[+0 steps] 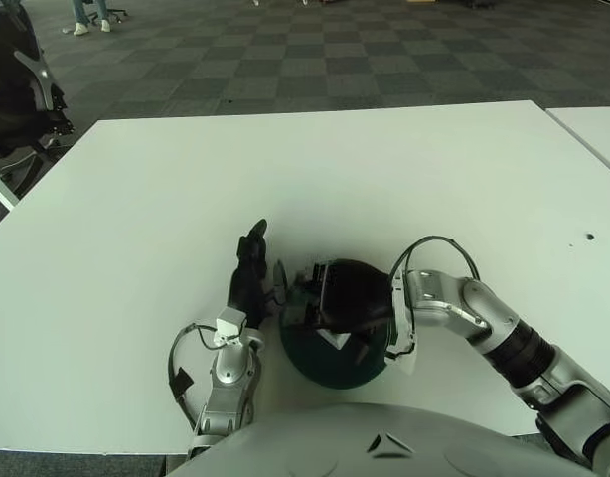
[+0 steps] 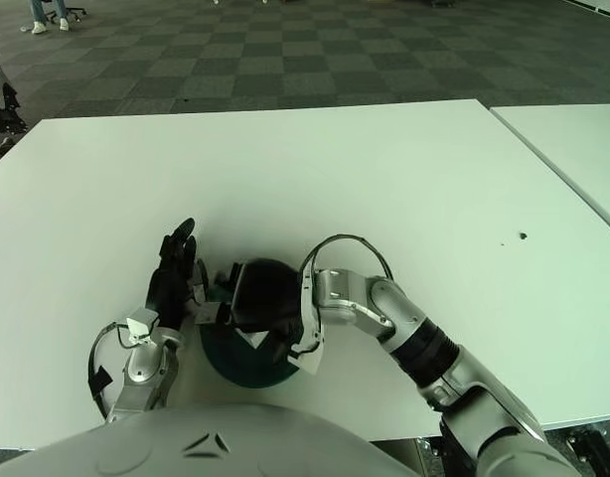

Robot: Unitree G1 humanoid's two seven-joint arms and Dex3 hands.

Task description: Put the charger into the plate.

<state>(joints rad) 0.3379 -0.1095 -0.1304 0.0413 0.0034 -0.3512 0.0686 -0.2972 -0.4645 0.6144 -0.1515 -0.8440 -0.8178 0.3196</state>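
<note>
Dark green round plate [image 1: 330,370] sits at white table's [image 1: 315,179] near edge. Right hand [image 1: 347,295] over plate, grasp indeterminate. Left hand [image 1: 249,273] just left, fingers released. Far tabletop open.

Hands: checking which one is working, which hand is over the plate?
The right hand, bent inward over the dark plate; the left hand stands beside its left rim.

The table [image 1: 315,179] is plain white. At its 6 o'clock edge sits a dark green plate [image 1: 330,366]. The right hand [image 1: 347,296] and left hand [image 1: 249,273] are black, their forearms silver. At 12 o'clock the floor [image 1: 315,50] shows a grey checker pattern.
</note>
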